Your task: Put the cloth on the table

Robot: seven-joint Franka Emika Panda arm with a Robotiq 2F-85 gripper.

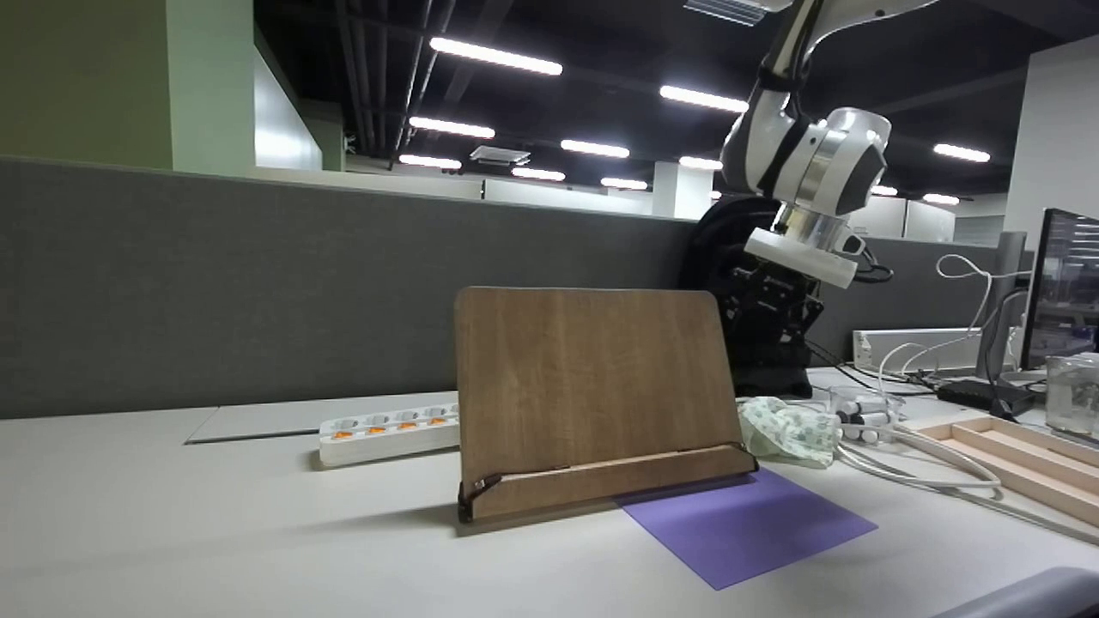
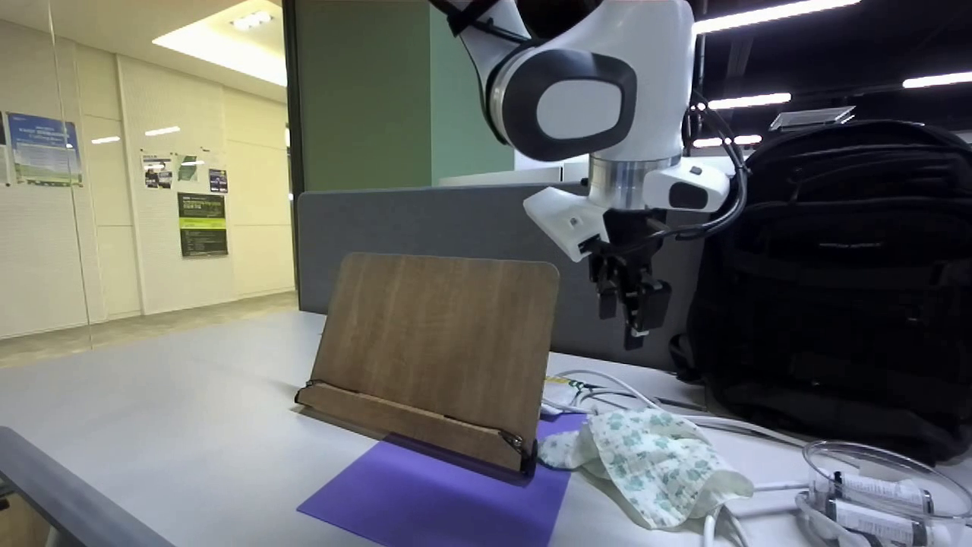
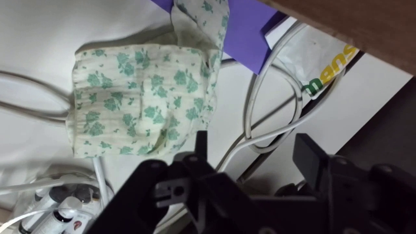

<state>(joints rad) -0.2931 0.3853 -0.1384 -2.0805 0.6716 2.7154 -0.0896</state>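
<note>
The cloth is white with green flowers and lies crumpled on the white table (image 1: pixel 215 515). It shows in both exterior views (image 1: pixel 786 429) (image 2: pixel 653 463) and in the wrist view (image 3: pixel 139 100). One end of the cloth overlaps the purple sheet (image 2: pixel 448 494), and another edge lies over white cables. My gripper (image 2: pixel 630 319) is raised above the table, apart from the cloth. In the wrist view the gripper (image 3: pixel 252 146) has its fingers wide apart with nothing between them, and the cloth lies beyond the left finger.
A wooden stand (image 2: pixel 440 334) stands beside the cloth. White cables (image 3: pixel 273 130) and a plastic bag (image 3: pixel 315 58) lie near the gripper. A clear cup with small bottles (image 2: pixel 881 501), a black backpack (image 2: pixel 843 304), a power strip (image 1: pixel 391 436) and a wooden tray (image 1: pixel 1022 455) are around.
</note>
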